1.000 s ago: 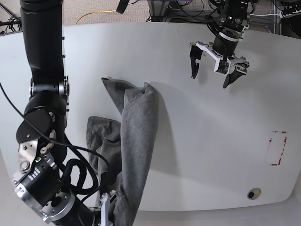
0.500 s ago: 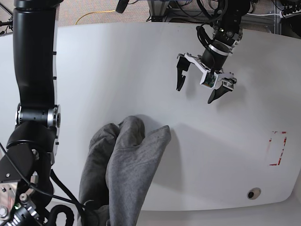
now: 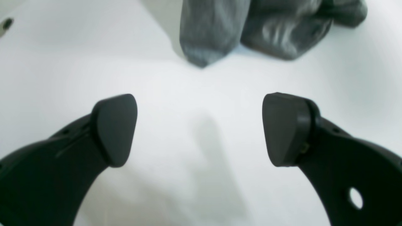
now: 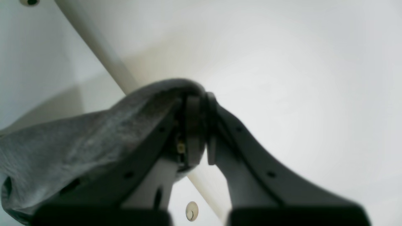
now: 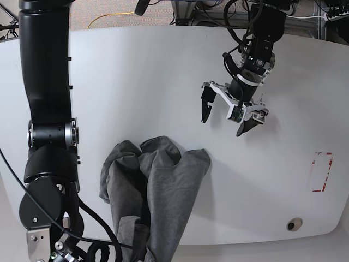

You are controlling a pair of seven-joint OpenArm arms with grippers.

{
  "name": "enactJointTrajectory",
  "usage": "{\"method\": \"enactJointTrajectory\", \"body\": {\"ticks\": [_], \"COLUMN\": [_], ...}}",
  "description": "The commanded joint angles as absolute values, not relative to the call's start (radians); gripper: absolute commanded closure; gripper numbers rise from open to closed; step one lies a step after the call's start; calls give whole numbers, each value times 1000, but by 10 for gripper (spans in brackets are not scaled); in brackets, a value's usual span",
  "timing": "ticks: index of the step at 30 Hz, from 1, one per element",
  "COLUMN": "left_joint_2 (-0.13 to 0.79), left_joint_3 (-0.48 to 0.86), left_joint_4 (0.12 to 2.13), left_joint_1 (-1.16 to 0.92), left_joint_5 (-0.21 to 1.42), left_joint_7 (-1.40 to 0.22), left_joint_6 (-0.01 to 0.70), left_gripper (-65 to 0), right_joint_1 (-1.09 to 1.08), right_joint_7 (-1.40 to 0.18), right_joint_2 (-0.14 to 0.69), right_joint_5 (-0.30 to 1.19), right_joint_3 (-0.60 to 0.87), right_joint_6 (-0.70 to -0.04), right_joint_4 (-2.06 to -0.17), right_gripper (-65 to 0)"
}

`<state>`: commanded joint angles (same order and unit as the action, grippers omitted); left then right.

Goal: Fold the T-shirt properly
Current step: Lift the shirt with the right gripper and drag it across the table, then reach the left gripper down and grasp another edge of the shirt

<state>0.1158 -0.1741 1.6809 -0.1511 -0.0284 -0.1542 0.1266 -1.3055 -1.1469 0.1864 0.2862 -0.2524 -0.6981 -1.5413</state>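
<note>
Left wrist view: early spreading step by the look of it, left gripper (image 3: 200,128) with fingers (image 3: 114,128) wide and empty above the bare worktop (image 3: 78,62), the T-shirt (image 3: 270,28) lying bunched ahead of the fingertips, well apart, so next likely calling for a reach to a free edge. Right wrist view: right gripper (image 4: 198,125) fingers pinched tight on a grey fold draped off to their left. Base view: heather-grey, crumpled into long rolled folds, trailing off the worktop's near edge.
</note>
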Motion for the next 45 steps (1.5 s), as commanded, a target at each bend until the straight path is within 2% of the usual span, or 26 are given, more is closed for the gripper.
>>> {"method": "enactJointTrajectory", "body": {"ticks": [9, 27, 33, 38, 45], "left_joint_2": [111, -4, -28, -71, -76], "left_joint_3": [-180, -186, -248, -245, -243], "left_joint_4": [1488, 1053, 1003, 949, 871], "left_joint_1": [19, 265, 306, 340, 389], "left_joint_5": [-22, -21, -19, -19, -19], "left_joint_7": [-154, -150, -148, -148, -147], "left_joint_6": [125, 130, 131, 131, 131], "left_gripper": [-599, -600, -600, -600, -579], "right_joint_1": [-1306, -1306, -1306, -1306, -1306], "right_joint_7": [-1142, -1141, -1141, -1141, -1141], "right_joint_2": [185, 189, 191, 193, 214], "right_joint_5": [243, 226, 226, 226, 226], "right_joint_3": [-252, -245, -245, -245, -245], "right_joint_6": [-698, -698, -698, -698, -698], "right_joint_4": [-1544, -1596, -1593, -1596, -1598], "right_gripper": [0, 0, 0, 0, 0]}}
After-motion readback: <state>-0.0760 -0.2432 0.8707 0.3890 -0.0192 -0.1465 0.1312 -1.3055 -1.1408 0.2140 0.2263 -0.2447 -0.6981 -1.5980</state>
